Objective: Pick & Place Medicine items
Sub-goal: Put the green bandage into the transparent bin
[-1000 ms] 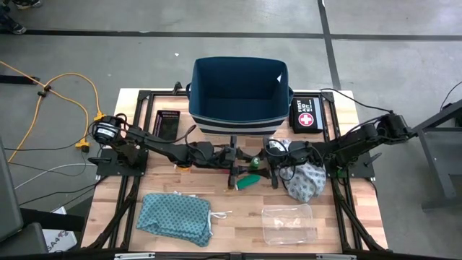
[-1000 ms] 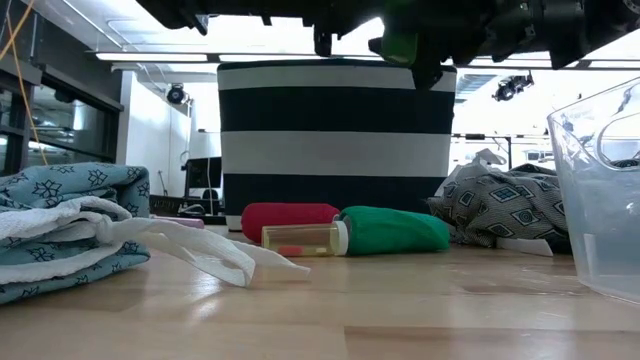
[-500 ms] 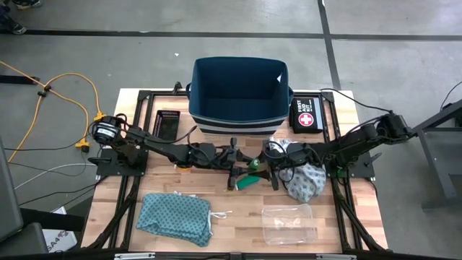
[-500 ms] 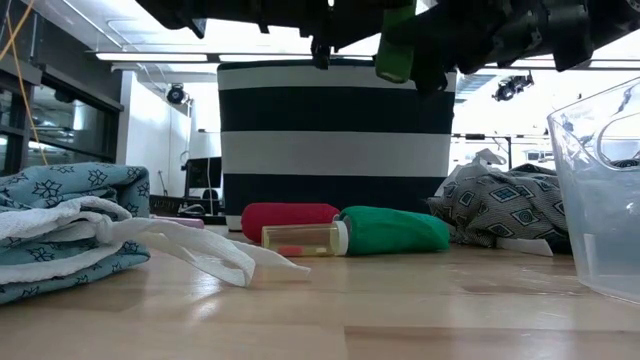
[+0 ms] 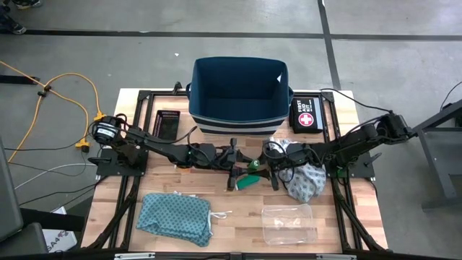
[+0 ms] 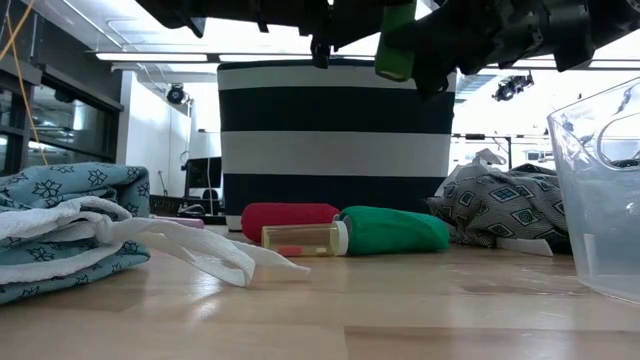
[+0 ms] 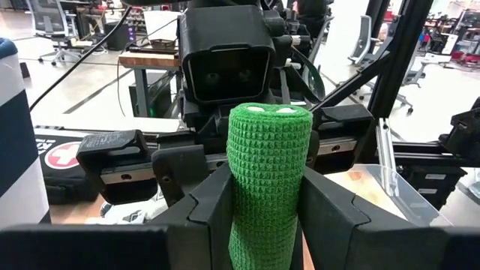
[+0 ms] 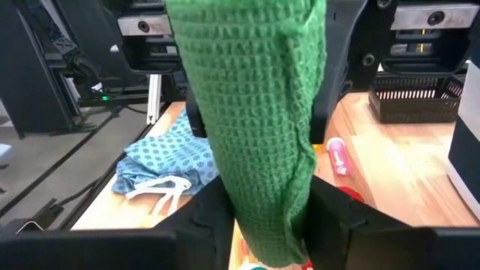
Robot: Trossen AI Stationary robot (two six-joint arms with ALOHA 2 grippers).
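The green tube (image 7: pixel 268 180) has tilted slightly; both end effectors clamp it before the blue bin (image 5: pixel 239 87).

One camera hangs high up and looks straight down on the whole table (image 5: pixel 238 224). One sits low at table height and looks across to the striped basket (image 6: pixel 335 135). Each wrist camera looks very close at the same green roll (image 7: pixel 268 180) from opposite sides; the low camera sees that roll too
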